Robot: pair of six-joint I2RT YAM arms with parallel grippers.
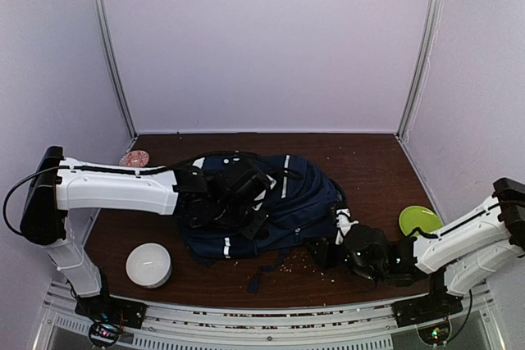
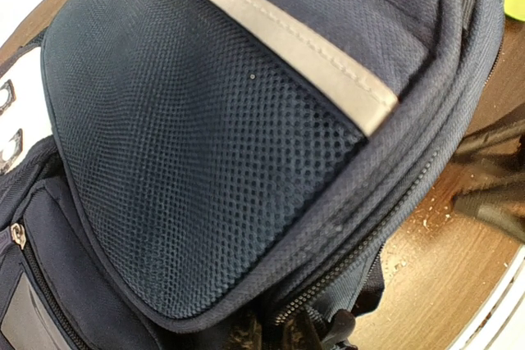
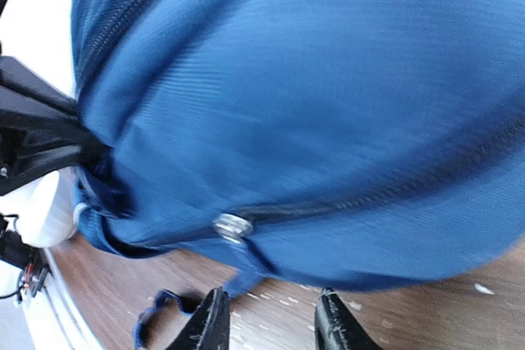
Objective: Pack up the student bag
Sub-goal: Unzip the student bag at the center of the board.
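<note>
Navy woven nylon made up the student bag (image 1: 271, 202), which lay slumped on its side near the middle of the brown wooden table (image 1: 369, 161), bulging and rounded. Pale grey stripes crossed its panels. The left wrist view showed a fine dark mesh pocket (image 2: 205, 170) on the bag, bordered by a stitched grey strip (image 2: 287, 34) and a coiled zip along the seam. The right wrist view showed smooth ribbed cloth, a zip line with a small round metal pull (image 3: 234, 225), and a thin fabric loop (image 3: 160, 311) trailing from the bag onto the wood.

The left gripper (image 1: 242, 193) sat over the bag's top, dark against the dark cloth; I could not tell whether its claw was apart or together. The right gripper (image 3: 271, 321) hovered low beside the bag's right end, its two black fingers apart with only bare wood between them.

Pale crumbs were scattered on the wood around the bag's front. A white round ribbed container (image 1: 148, 264) stood to the front left of the bag, a flat lime-green plate (image 1: 420, 220) to its right, and a small pink patterned disc (image 1: 134, 158) behind it on the left.
</note>
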